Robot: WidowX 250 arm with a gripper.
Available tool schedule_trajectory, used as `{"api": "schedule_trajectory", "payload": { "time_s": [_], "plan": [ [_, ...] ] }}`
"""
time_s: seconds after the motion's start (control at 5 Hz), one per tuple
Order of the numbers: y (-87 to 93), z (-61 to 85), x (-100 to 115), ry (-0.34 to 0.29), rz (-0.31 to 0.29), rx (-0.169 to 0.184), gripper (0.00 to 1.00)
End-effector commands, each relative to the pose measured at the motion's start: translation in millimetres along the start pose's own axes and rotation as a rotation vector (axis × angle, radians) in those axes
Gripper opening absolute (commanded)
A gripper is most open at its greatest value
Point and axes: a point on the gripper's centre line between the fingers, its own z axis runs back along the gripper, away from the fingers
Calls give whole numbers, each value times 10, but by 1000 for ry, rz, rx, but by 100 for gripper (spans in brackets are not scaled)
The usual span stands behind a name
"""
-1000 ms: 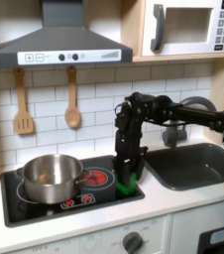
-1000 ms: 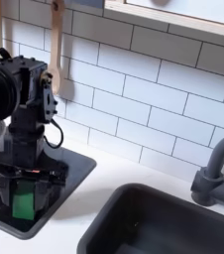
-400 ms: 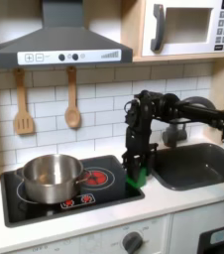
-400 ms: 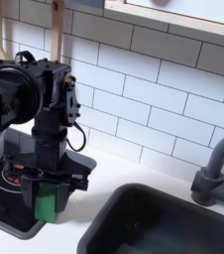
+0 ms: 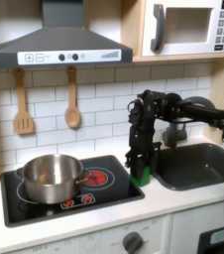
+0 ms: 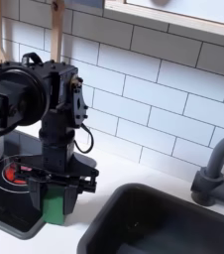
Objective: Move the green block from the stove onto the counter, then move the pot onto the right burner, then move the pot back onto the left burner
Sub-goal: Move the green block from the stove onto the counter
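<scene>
Gripper (image 5: 141,175) fingers point straight down and are clamped on the green block (image 5: 141,177), which shows between them in both exterior views (image 6: 53,205). The block sits at the stove's (image 5: 45,210) edge nearest the sink, over the narrow strip of counter (image 5: 159,198) between the two; whether it touches the surface cannot be told. The black arm reaches in from the first exterior view's right, across the dark grey sink basin (image 5: 198,164).

The pot (image 5: 51,177) stands on the burner toward the first exterior view's left, covering most of its red spiral. The other burner (image 5: 97,178) lies bare between the pot and the gripper. In the second exterior view the arm hides part of the stove, and a sliver of the pot shows at the left edge.

The counter is smooth and off-white, backed by white tile wall (image 6: 154,94). A grey range hood (image 5: 59,45) hangs above the stove, with two wooden utensils (image 5: 23,104) below it. A microwave (image 5: 188,27) sits in the upper corner; its keypad markings are too small to read. A grey faucet (image 6: 215,169) rises behind the basin, cut off at the second exterior view's right.
</scene>
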Motion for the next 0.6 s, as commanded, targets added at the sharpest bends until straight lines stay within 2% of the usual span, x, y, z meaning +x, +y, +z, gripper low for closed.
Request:
{"api": "schedule_trajectory", "payload": {
  "time_s": [0.0, 0.2, 0.4],
  "plan": [
    [-83, -66, -57, 13, -31, 6, 0],
    [-87, -79, -62, 12, -31, 7, 0],
    [-85, -73, -60, 8, -26, 8, 98]
  ]
}}
